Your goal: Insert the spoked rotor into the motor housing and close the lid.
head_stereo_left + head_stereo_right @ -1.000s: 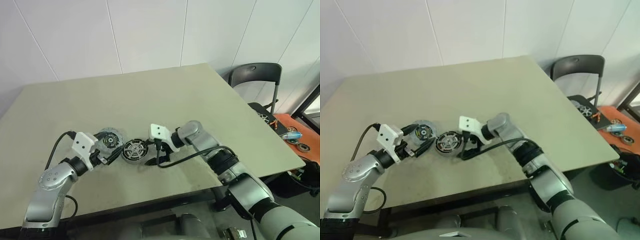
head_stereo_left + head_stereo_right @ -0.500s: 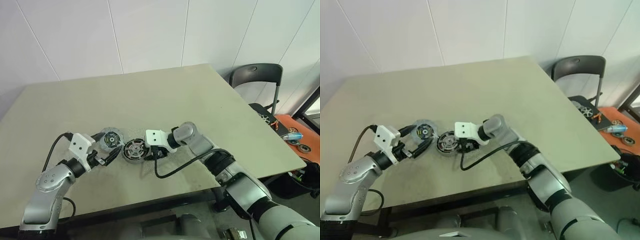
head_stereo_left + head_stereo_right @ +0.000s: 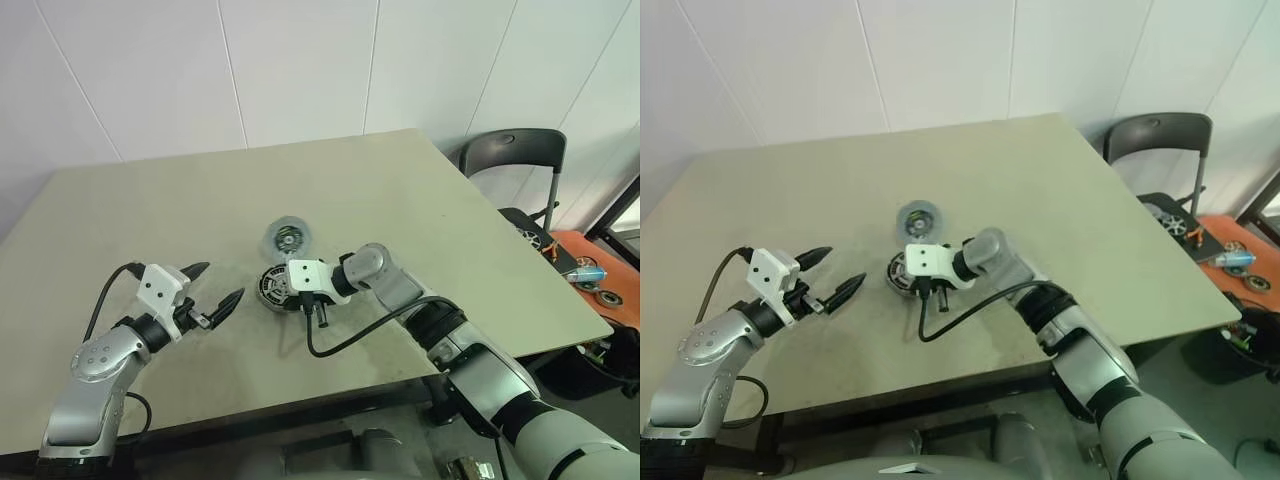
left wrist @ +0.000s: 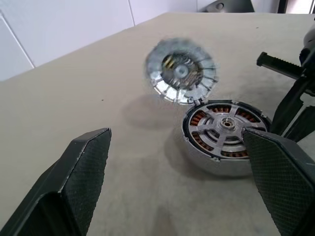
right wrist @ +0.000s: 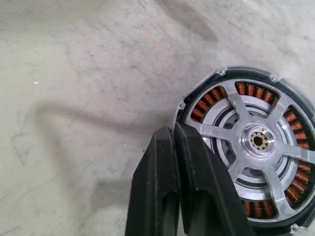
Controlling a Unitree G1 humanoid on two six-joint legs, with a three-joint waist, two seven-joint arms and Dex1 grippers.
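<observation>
The motor housing (image 3: pixel 274 286) sits on the table, copper windings showing around its ring. The spoked rotor (image 5: pixel 258 141) lies seated inside it, silver spokes over the windings. My right gripper (image 5: pixel 173 133) is shut and empty, its tips beside the housing's rim. The lid (image 3: pixel 288 237) is just beyond the housing, blurred and tilted with its face toward the left wrist view; I cannot tell whether it touches the rim. My left gripper (image 3: pixel 222 280) stands open and empty to the left of the housing, its fingers (image 4: pixel 88 162) wide apart.
The tan table (image 3: pixel 420 210) has bare room behind and to the right. A black cable (image 3: pixel 345 338) loops from my right wrist back to the arm. A black chair (image 3: pixel 510 150) and an orange surface with parts (image 3: pixel 592 272) stand off the right edge.
The lid left the spot between my left gripper's fingers and now sits farther back, beyond the housing. My right gripper went from open to shut and rolled at the housing's edge.
</observation>
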